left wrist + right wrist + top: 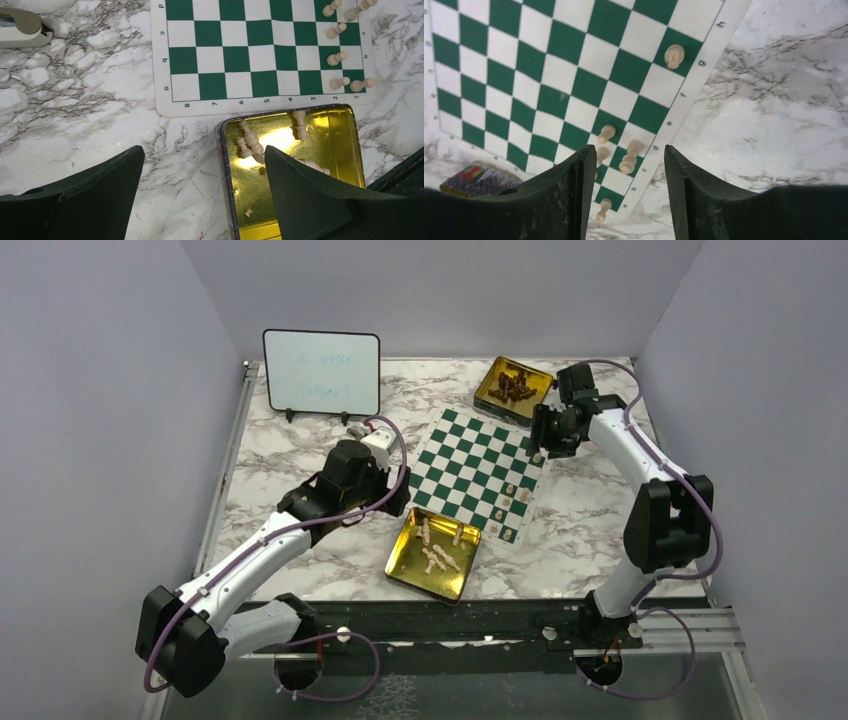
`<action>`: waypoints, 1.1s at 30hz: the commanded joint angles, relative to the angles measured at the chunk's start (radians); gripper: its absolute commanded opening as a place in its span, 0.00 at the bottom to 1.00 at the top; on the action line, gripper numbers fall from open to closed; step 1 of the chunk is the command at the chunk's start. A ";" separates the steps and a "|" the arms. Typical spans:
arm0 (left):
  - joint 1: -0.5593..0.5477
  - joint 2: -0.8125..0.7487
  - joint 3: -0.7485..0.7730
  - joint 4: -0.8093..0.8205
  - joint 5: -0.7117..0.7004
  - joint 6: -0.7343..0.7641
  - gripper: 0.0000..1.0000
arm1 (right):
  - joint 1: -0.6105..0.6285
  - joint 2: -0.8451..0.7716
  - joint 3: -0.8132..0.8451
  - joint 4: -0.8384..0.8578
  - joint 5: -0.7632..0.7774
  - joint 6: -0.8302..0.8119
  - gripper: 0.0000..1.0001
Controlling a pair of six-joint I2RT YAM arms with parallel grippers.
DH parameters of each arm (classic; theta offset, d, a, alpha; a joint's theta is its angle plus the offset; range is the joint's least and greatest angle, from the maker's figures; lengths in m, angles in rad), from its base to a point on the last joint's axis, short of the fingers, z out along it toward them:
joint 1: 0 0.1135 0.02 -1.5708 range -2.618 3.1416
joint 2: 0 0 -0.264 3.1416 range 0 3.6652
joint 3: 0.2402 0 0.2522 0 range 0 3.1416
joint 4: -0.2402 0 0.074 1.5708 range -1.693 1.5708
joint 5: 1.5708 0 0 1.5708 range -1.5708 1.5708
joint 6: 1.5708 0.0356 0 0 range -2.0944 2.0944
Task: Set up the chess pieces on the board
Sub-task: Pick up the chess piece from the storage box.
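step: early setup, I judge; a few chess pieces (pixel 505 502) stand along the board's (pixel 470 455) near-right edge.
left gripper (pixel 202 155): spread, empty, over the tin's (pixel 223 150) left rim.
right gripper (pixel 629 150): parted, pinching nothing, over the board's right corner.
next: I'd lower the left onto one tin piece.

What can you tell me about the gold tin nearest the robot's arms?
It is a shallow square tin, shiny gold inside with a dark rim, lying open and flat on the marble table. Several pale chess pieces lie toppled inside it. It sits just beside the board, along its near edge.
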 commanded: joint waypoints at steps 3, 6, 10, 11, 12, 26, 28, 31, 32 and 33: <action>0.000 0.061 0.040 -0.038 0.130 -0.061 0.82 | 0.068 -0.176 -0.174 0.130 -0.137 0.049 0.58; -0.023 0.114 0.070 -0.066 0.125 -0.074 0.76 | 0.119 -0.258 -0.254 0.177 -0.152 0.071 0.62; -0.086 0.164 0.106 -0.091 0.056 -0.105 0.70 | 0.144 -0.363 -0.337 0.222 -0.186 0.082 0.75; -0.100 0.172 0.111 -0.091 0.033 -0.118 0.69 | 0.146 -0.390 -0.355 0.231 -0.192 0.081 0.79; -0.111 0.180 0.116 -0.090 0.006 -0.133 0.68 | 0.146 -0.412 -0.368 0.233 -0.191 0.079 0.80; -0.186 0.327 0.143 -0.025 -0.144 -0.264 0.51 | 0.146 -0.670 -0.470 0.236 -0.222 0.086 1.00; -0.193 0.342 0.133 -0.010 -0.147 -0.277 0.48 | 0.145 -0.687 -0.479 0.240 -0.225 0.087 1.00; -0.202 0.359 0.133 -0.009 -0.159 -0.293 0.45 | 0.147 -0.700 -0.491 0.237 -0.210 0.084 1.00; -0.208 0.361 0.133 -0.008 -0.161 -0.301 0.44 | 0.146 -0.704 -0.492 0.236 -0.207 0.084 1.00; -0.213 0.362 0.133 -0.005 -0.162 -0.307 0.43 | 0.145 -0.706 -0.492 0.235 -0.205 0.084 1.00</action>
